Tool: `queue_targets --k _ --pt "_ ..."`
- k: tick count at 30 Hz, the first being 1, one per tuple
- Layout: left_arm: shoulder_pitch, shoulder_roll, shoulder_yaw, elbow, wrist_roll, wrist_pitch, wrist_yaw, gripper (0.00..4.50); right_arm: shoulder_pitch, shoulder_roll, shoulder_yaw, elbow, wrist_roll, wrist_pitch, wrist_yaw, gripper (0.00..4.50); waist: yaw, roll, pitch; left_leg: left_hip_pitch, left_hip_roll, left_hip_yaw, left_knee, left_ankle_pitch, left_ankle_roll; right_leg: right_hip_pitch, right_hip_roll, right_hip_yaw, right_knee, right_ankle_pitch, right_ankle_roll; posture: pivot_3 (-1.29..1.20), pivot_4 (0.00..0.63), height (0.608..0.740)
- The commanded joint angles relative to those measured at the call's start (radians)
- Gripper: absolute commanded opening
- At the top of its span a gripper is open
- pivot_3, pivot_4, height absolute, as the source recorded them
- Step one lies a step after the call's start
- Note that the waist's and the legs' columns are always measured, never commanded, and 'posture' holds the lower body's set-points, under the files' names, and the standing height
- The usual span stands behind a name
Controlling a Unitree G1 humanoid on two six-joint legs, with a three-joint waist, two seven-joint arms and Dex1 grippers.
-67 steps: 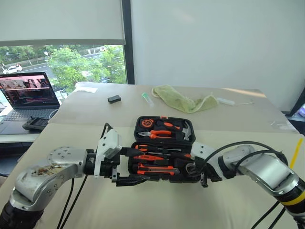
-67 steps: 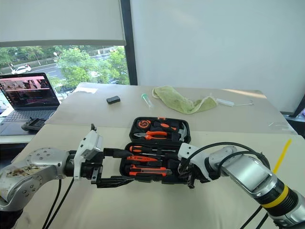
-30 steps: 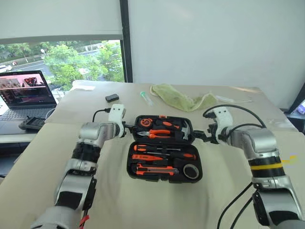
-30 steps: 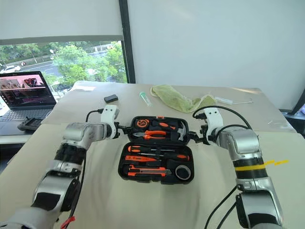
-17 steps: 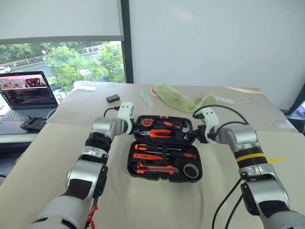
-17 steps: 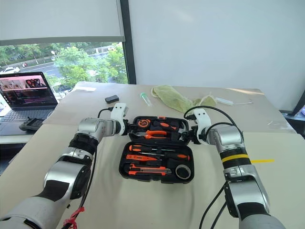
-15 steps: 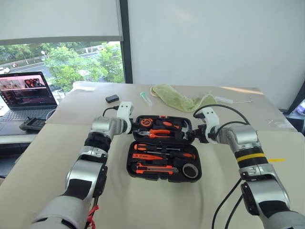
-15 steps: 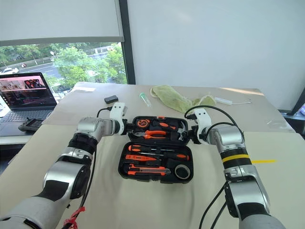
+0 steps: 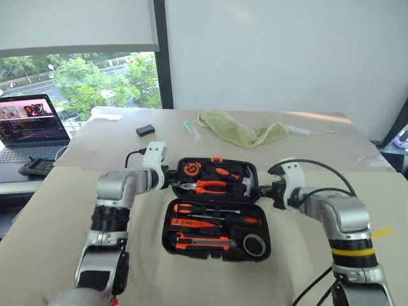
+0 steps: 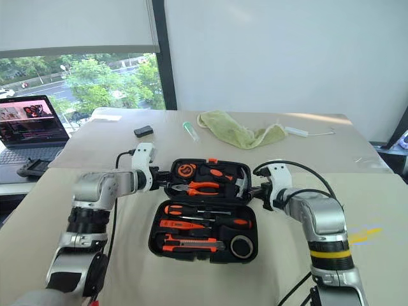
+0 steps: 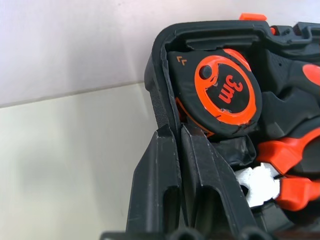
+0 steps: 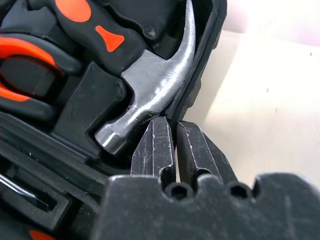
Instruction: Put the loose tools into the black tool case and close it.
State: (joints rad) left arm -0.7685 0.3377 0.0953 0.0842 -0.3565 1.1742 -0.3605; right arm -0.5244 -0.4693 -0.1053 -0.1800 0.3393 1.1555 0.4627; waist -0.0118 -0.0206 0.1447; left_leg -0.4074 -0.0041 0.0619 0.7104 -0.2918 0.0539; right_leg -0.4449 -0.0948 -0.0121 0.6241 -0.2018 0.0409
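Both grippers, spread wide a second ago, now pinch the far half's side walls: left gripper (image 11: 175,150) beside the tape measure (image 11: 222,90), right gripper (image 12: 172,145) beside the hammer (image 12: 155,85). That suggests lid-closing is starting. Mid-table, the black tool case (image 9: 217,245) lies open with screwdrivers (image 9: 217,208), utility knife (image 9: 204,242) and tape roll (image 9: 254,243) seated in front.
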Motion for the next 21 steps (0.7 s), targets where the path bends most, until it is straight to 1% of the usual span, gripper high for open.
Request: queue_targets --k 1,5,7,10,12,15,19,21 --pt "0.045 0.010 -0.024 -0.195 -0.076 -0.030 -0.089 0.00 0.021 0.020 -0.032 -0.148 0.057 -0.058 0.015 0.09 0.000 0.000 0.000 0.000 0.000 0.000 0.001 0.000 0.000 0.001 0.000 0.000 0.000 0.000 0.000 0.00 0.150 0.740" --pt "0.130 0.017 -0.014 -0.319 -0.095 -0.152 -0.149 0.00 0.094 0.015 -0.021 -0.233 0.034 -0.174 0.027 0.09 0.002 0.000 0.000 0.000 0.000 0.000 0.001 0.001 0.000 0.001 0.000 0.000 0.000 0.000 -0.001 0.00 0.150 0.740" --pt "0.172 0.021 -0.026 -0.355 -0.089 -0.262 -0.195 0.00 0.112 0.020 -0.018 -0.247 0.028 -0.215 0.020 0.09 0.003 0.000 0.000 0.001 0.000 0.000 0.001 0.001 0.000 0.002 0.000 0.001 0.000 -0.001 -0.001 0.00 0.150 0.740" --pt "0.253 0.037 -0.059 -0.406 -0.045 -0.468 -0.260 0.00 0.179 0.001 0.026 -0.283 -0.029 -0.347 0.027 0.09 0.004 0.000 0.000 0.001 0.000 0.000 0.002 0.001 0.000 0.002 0.000 0.001 0.000 0.000 -0.002 0.00 0.150 0.740" --pt "0.286 0.053 -0.075 -0.411 -0.031 -0.559 -0.302 0.00 0.206 0.008 0.031 -0.296 -0.037 -0.385 0.022 0.09 0.006 0.000 0.000 0.001 0.000 0.000 0.002 0.001 0.000 0.002 0.000 0.001 0.000 -0.001 -0.002 0.00 0.150 0.740" --pt "0.377 0.112 -0.123 -0.438 0.029 -0.796 -0.422 0.00 0.262 0.024 0.033 -0.345 -0.062 -0.466 -0.003 0.09 0.007 0.000 0.000 0.001 0.000 0.000 0.002 0.001 0.000 0.003 0.000 0.000 0.000 -0.001 -0.003 0.00 0.150 0.740" --pt "0.419 0.149 -0.122 -0.412 0.036 -0.921 -0.490 0.00 0.311 0.030 0.037 -0.398 -0.090 -0.529 -0.016 0.09 0.011 0.000 0.000 0.003 0.001 0.001 0.002 0.000 0.000 0.004 0.000 0.000 0.000 -0.001 -0.004 0.00 0.150 0.740" --pt "0.445 0.169 -0.109 -0.395 0.035 -0.981 -0.526 0.00 0.352 0.014 0.041 -0.449 -0.104 -0.554 -0.009 0.09 0.016 0.000 0.000 0.003 0.001 0.001 0.003 0.000 0.001 0.004 0.000 0.000 0.000 -0.001 -0.003 0.00 0.150 0.740"
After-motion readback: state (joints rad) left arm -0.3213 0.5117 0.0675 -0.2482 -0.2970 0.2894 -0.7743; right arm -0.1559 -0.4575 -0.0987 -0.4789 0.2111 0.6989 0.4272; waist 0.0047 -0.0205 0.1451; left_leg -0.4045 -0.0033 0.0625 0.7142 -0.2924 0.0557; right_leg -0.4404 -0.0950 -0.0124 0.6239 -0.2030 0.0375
